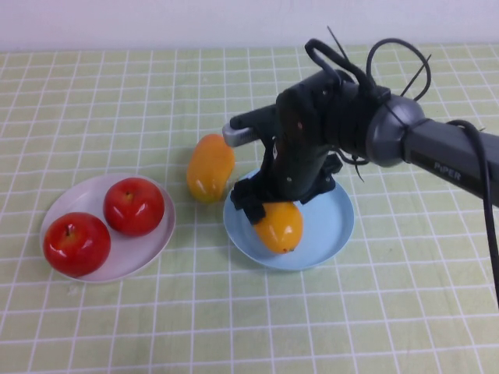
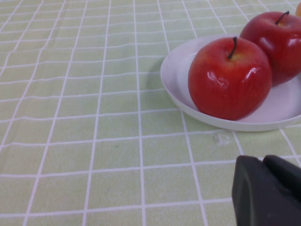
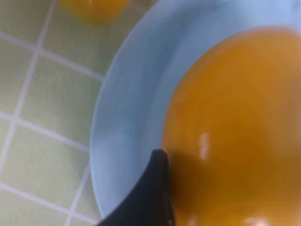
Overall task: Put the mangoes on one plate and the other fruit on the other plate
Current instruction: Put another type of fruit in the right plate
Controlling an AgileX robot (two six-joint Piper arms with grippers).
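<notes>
One mango (image 1: 279,226) lies in the light blue plate (image 1: 327,226), at its left side. My right gripper (image 1: 265,204) is low over this mango, open, with its fingers on either side of it. The right wrist view shows the mango (image 3: 235,122) on the blue plate (image 3: 131,108) with one dark finger (image 3: 150,197) close beside it. The other mango (image 1: 210,167) lies on the cloth just left of the blue plate. Two red apples (image 1: 134,206) (image 1: 76,243) sit on the white plate (image 1: 148,245). My left gripper (image 2: 263,162) is shut and empty, close to the white plate (image 2: 176,75).
A green checked cloth (image 1: 249,327) covers the whole table. The right arm (image 1: 437,152) reaches in from the right above the blue plate. In the left wrist view the nearer apple (image 2: 229,77) stands in front of the second apple (image 2: 277,37).
</notes>
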